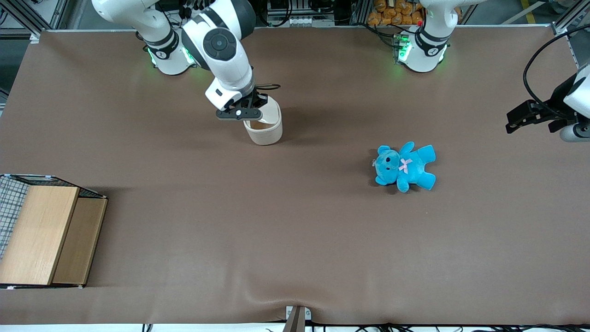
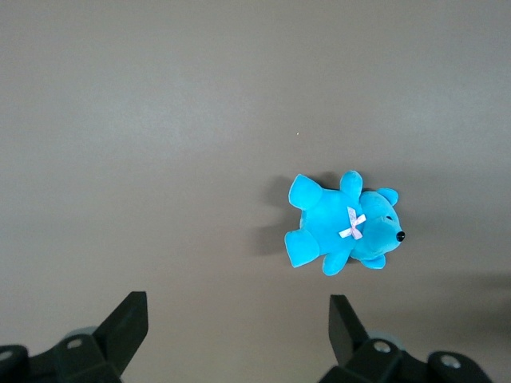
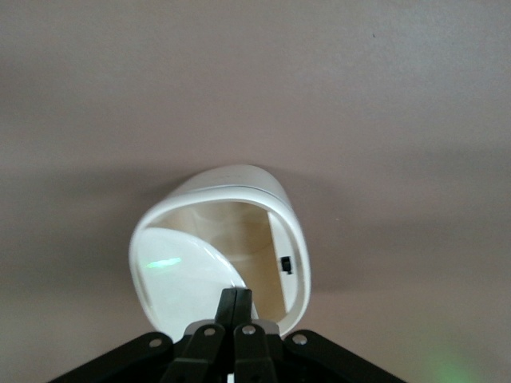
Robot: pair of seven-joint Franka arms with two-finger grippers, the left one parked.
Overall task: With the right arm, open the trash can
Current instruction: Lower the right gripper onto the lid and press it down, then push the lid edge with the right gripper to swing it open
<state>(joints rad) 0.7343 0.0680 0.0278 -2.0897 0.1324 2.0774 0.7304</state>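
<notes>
The cream-white trash can stands on the brown table near the working arm's base. In the right wrist view the trash can shows its rim, and its white flip lid is tilted down inside, leaving part of the tan inner wall open to view. The right arm's black gripper sits over the can's top, at the rim edge nearest the arm's base. In the right wrist view the gripper has its two fingers pressed together with nothing between them, the tips resting at the lid's edge.
A blue teddy bear lies on the table toward the parked arm's end, also in the left wrist view. A wooden-topped wire crate stands at the working arm's end, near the front edge.
</notes>
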